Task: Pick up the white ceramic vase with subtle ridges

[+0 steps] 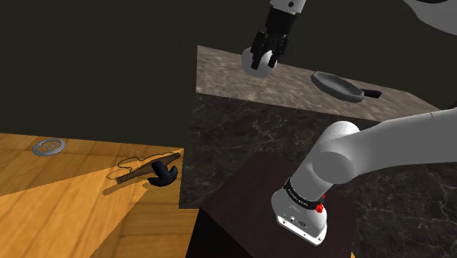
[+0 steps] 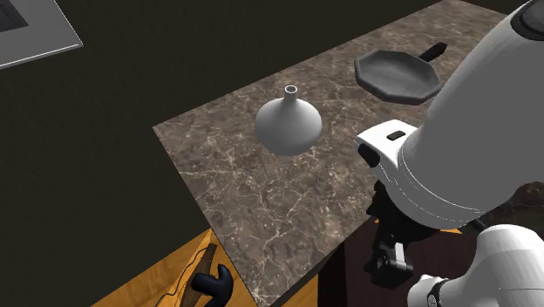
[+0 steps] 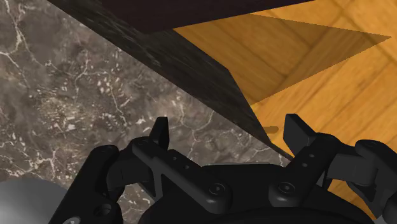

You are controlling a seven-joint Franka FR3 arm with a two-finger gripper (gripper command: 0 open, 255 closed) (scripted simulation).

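Your tool (image 1: 264, 60) is open: in the wrist view (image 3: 227, 127) the two black fingers (image 3: 160, 130) stand well apart, and nothing lies between them. Below them you see the brown marbled surface (image 3: 76, 95), its dark edge, and the wooden floor (image 3: 318, 70) beyond that edge.

The vase (image 2: 288, 124) stands upright on the surface (image 2: 253, 201). It looks pale grey-white, with a squat, rounded body and a short, narrow neck that is open at the top. You cannot make out any ridges on it. In the second exterior view nothing touches it, and bare marble lies all around it. In the wrist view a piece of its pale body (image 3: 25, 200) shows beside the finger base, outside the gap between the fingers, so it is not held. In the shoulder view the tool hangs in front of the vase (image 1: 250, 66) and overlaps it, near the surface's far corner on that view's left. From that picture you cannot tell how high above it the tool sits.

A dark pan (image 2: 399, 74) with a short handle rests on the same surface, apart from the vase, toward the second exterior view's upper right. In the shoulder view the pan (image 1: 337, 86) lies to the right of the tool.

Down on the wooden floor (image 1: 66, 212), a hammer (image 1: 154, 172) with a dark head and a wooden handle lies close to the surface's dark side. A metal ring (image 1: 50, 146) sits farther off toward the shoulder view's left. The arm rises from the dark stand (image 1: 249, 183).
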